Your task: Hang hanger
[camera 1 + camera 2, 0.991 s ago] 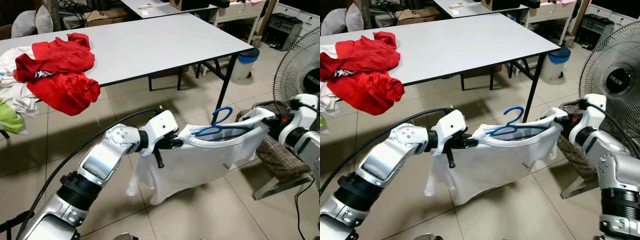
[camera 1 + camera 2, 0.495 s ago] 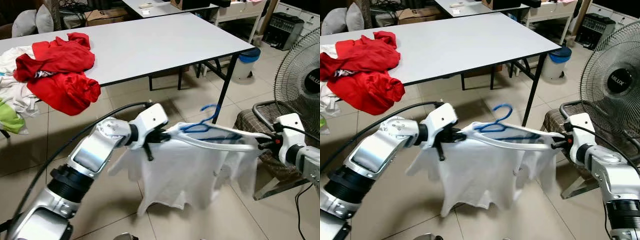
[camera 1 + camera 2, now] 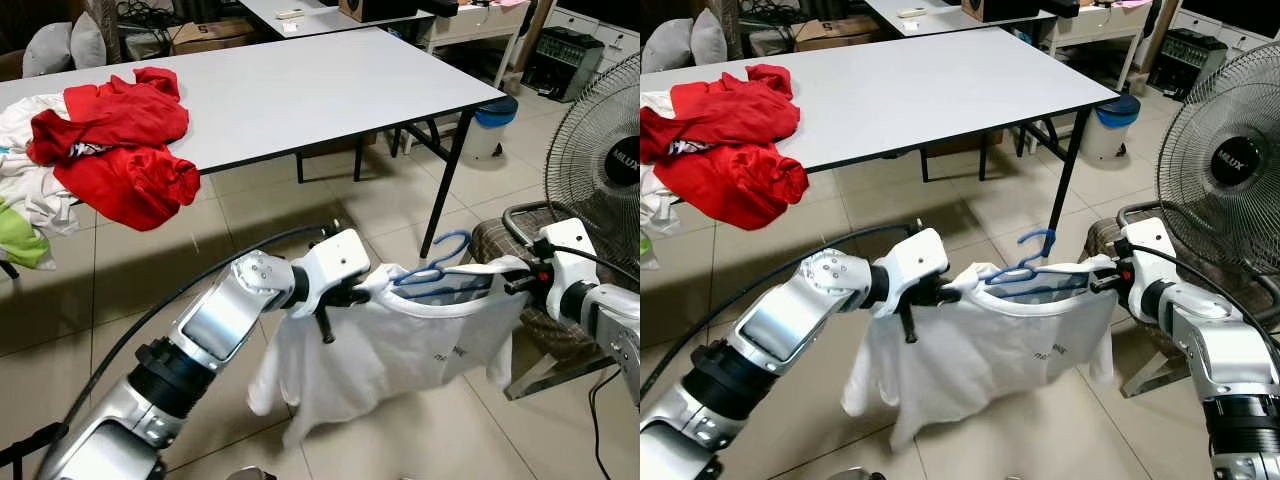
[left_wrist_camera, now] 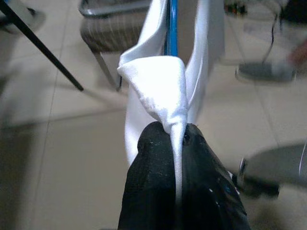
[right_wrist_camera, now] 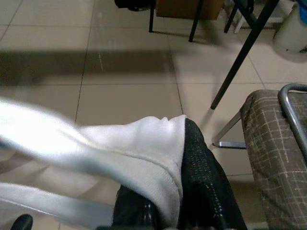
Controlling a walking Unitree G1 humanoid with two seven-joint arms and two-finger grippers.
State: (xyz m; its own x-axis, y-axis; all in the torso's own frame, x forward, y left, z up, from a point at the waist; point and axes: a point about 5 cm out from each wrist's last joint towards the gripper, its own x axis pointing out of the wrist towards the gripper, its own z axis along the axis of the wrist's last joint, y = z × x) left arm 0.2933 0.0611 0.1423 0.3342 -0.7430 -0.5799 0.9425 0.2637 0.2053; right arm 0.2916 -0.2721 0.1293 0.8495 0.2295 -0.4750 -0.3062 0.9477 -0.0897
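A white T-shirt (image 3: 400, 345) hangs between my two arms above the tiled floor, with a blue hanger (image 3: 437, 272) inside its neck and the hook sticking up. My left gripper (image 3: 350, 296) is shut on the shirt's left shoulder; in the left wrist view the black fingers (image 4: 163, 191) pinch a fold of white cloth (image 4: 165, 86) with the blue hanger (image 4: 170, 28) beyond. My right gripper (image 3: 520, 284) is shut on the right shoulder, and white fabric (image 5: 144, 148) is pressed against its fingers (image 5: 201, 177) in the right wrist view.
A long grey table (image 3: 300, 90) stands ahead with red clothes (image 3: 120, 140) and white and green ones (image 3: 20, 215) piled at its left end. A standing fan (image 3: 600, 160) and a checked chair (image 3: 520, 300) are close on the right. A bin (image 3: 490, 125) stands beyond the table leg.
The shirt was stretched wide and flapping half a second ago. My grippers have come closer together, and the shirt now sags between them with the hanger hook further right.
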